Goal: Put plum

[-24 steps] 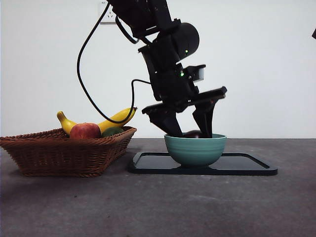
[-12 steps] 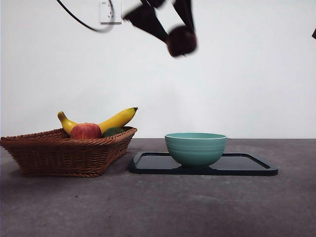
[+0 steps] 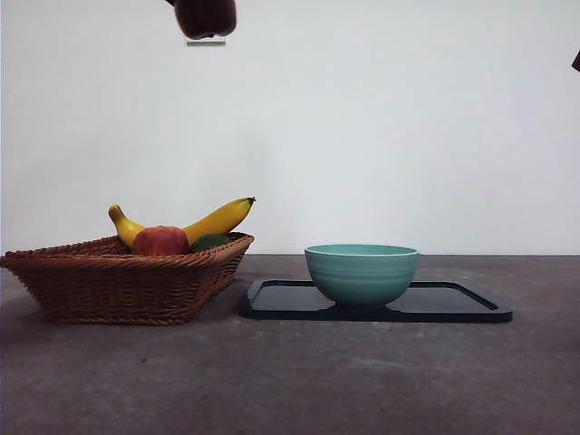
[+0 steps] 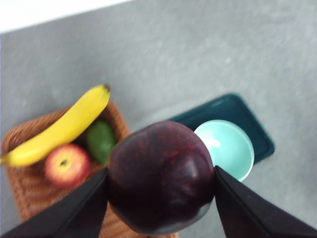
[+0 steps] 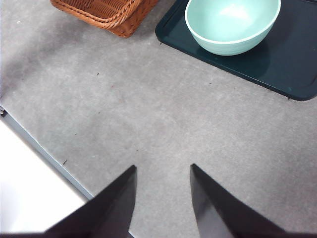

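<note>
The left claw (image 4: 161, 186) is gripping the plum (image 4: 161, 183) high above the basket (image 3: 118, 276); next it needs lowering inside. The right claw (image 5: 161, 196) is waiting, narrowly parted.

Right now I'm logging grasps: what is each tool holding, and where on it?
The left tool clamps the plum at its two opposite sides. The right tool holds nothing.

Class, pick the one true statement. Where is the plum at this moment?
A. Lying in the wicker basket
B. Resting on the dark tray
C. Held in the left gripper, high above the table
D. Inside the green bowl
C: the left gripper clamps the plum, which shows at the front view's top edge.
</note>
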Controlling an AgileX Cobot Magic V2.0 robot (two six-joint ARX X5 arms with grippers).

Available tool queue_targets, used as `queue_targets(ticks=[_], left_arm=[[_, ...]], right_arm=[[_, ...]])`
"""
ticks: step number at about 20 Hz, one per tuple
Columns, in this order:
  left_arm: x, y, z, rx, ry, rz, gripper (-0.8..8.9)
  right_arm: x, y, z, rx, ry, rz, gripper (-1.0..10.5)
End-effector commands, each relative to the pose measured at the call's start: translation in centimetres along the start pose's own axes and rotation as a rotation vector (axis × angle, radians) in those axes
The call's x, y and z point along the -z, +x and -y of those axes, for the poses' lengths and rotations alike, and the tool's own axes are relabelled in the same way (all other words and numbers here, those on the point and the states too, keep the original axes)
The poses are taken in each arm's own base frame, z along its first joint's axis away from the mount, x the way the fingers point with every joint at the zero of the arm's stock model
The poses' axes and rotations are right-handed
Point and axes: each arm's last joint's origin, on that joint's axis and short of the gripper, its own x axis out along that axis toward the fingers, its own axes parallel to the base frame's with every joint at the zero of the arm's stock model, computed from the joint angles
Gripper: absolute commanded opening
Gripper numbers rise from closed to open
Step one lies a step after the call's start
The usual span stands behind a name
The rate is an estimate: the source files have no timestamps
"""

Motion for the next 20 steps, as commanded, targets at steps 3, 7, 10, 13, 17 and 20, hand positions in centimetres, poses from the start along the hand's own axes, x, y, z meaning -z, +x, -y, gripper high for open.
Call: queue_targets(ticks=[3, 7, 10, 13, 17, 20], left_arm=[[0.8, 0.4, -0.7, -0.017, 0.008, -0.036, 2.7], [3.8, 2.3, -1.4, -0.027, -0.019, -0.044, 2.71], [6.8, 4.2, -2.1, -0.037, -0.031, -0.047, 2.7], [9.5, 6.9, -2.8, -0.046, -0.041, -0.054, 2.7], [13.4, 10.5, -3.7, -0.064, -0.062, -0.051, 2.7], [15.9, 12.2, -4.6, -0.156, -0.04, -0.037, 2.7]], right_arm=[[-0.3, -0.1, -0.1, -0.005, -0.021, 0.013, 1.7], [-0.3, -0.1, -0.1, -0.005, -0.022, 0.013, 1.7], [-0.3, -0.1, -0.1, -0.005, -0.023, 0.013, 1.7], [-0.3, -0.1, -0.1, -0.005, -0.023, 0.013, 1.7], [-0.3, -0.1, -0.1, -0.005, -0.023, 0.013, 1.7], [-0.3, -0.1, -0.1, -0.005, -0.023, 0.013, 1.7]])
